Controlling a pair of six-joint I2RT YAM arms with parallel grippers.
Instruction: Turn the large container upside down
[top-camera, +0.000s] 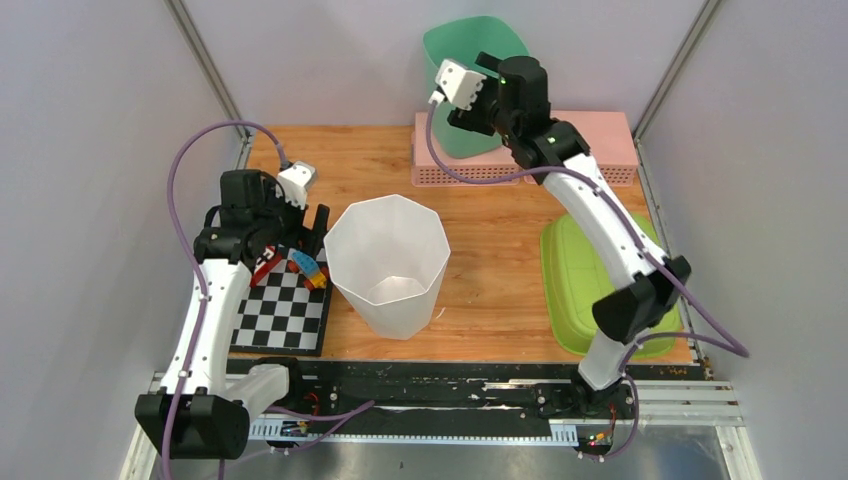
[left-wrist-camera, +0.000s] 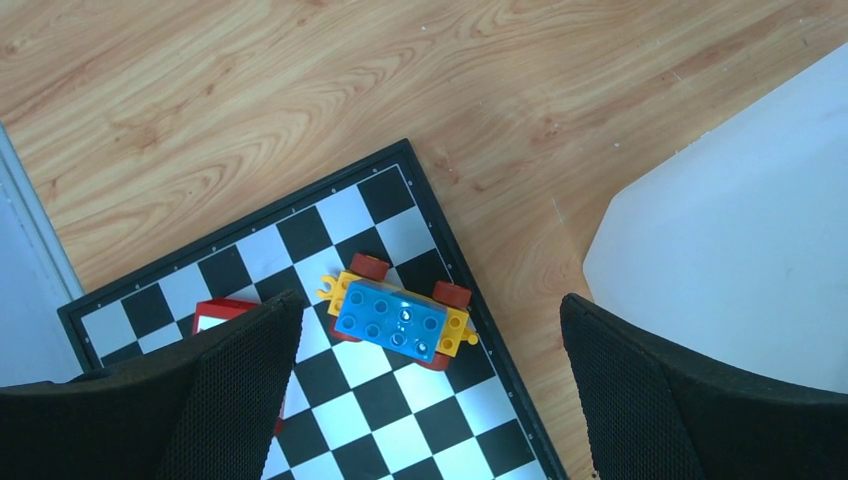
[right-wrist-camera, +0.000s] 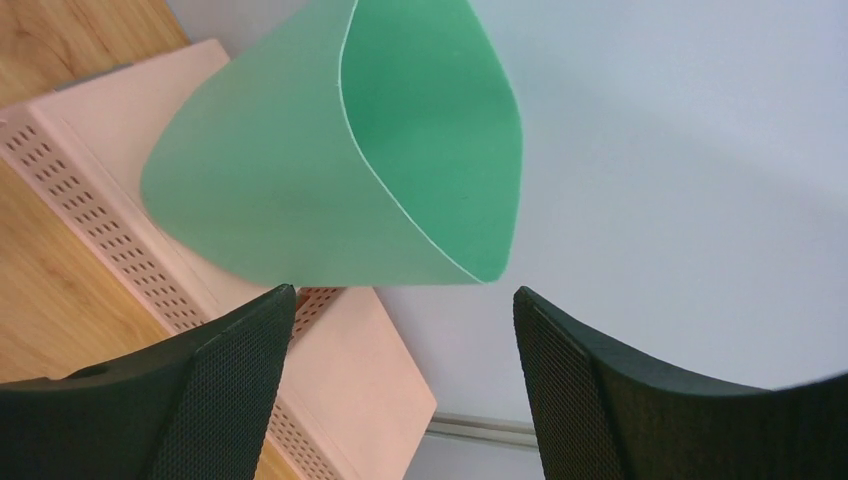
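Left gripper (left-wrist-camera: 430, 300), jaws wide and empty, over the checkerboard (left-wrist-camera: 300, 235). Just beside it, the white bin (top-camera: 395, 315) (judged the large container) stands upright mid-table. Far right gripper (right-wrist-camera: 402, 292) gapes empty beside the green bin (right-wrist-camera: 260, 170). Pinch the white rim; tip it away from the board.

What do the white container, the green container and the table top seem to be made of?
White container: likely thin plastic, matte and slightly translucent; light shows through its faceted wall.
Green container: likely thin plastic, smooth with a soft sheen; its rim is a thin edge.
Table top: wood or wood-look laminate; grain lines show.
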